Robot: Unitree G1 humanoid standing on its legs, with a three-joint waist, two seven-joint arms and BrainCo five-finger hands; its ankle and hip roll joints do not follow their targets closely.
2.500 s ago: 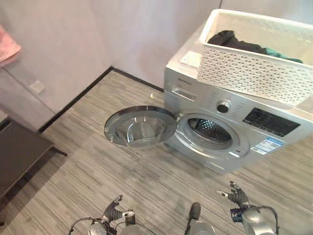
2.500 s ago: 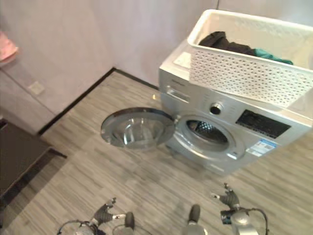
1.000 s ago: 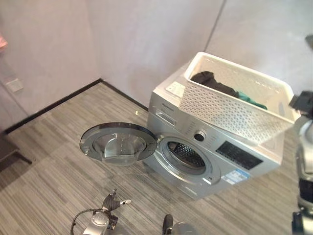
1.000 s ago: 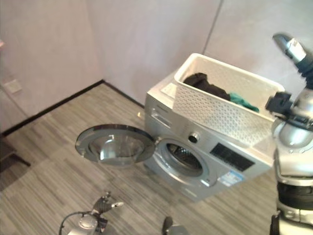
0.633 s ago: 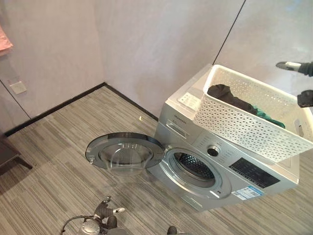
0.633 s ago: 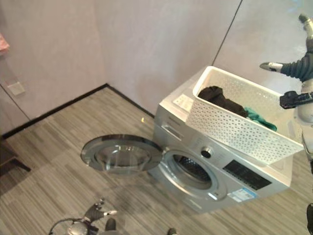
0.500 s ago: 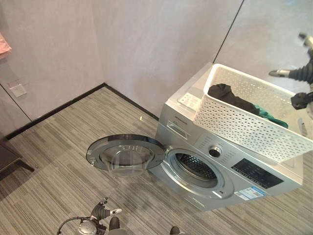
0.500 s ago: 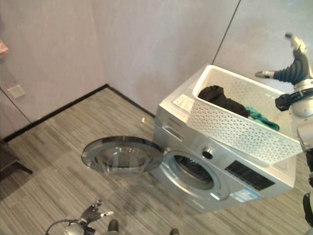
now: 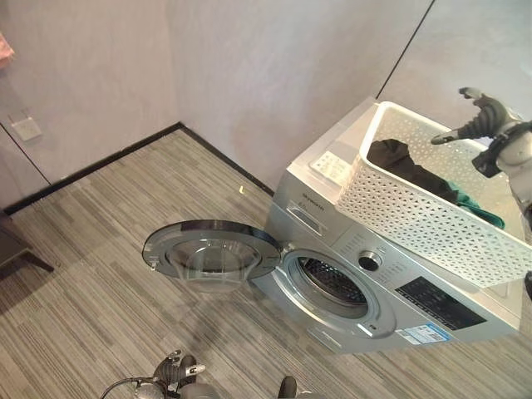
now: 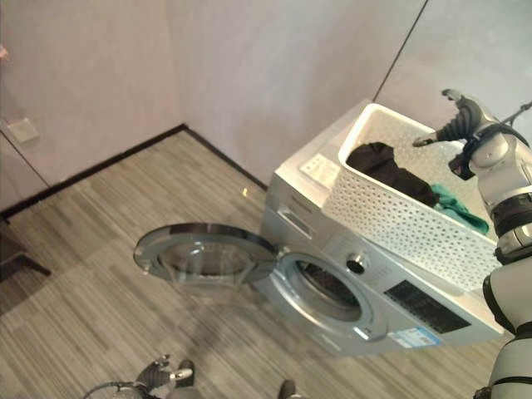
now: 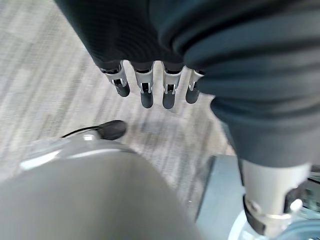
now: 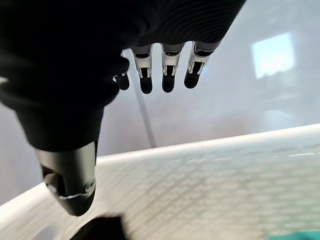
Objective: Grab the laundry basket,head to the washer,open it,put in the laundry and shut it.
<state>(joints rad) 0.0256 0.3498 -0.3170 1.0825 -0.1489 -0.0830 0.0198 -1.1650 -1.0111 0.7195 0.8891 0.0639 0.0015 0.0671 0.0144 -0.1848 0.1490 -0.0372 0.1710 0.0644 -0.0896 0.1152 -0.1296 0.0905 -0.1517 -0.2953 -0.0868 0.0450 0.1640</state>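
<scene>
The white laundry basket stands on top of the silver washer. Dark clothes and a teal piece lie inside the basket. The washer's round door hangs wide open to the left, showing the drum. My right hand hovers open above the basket's far end, fingers straight over its rim, touching nothing. My left hand hangs low near the floor, open and holding nothing, its fingers relaxed.
Grey plank floor stretches in front of the washer and its door. Walls meet in a corner behind the washer, with a black skirting. A wall socket and a dark piece of furniture are at the left.
My right arm rose from beside the floor to above the basket's far end, staying open. The camera shifted. The left hand stayed low.
</scene>
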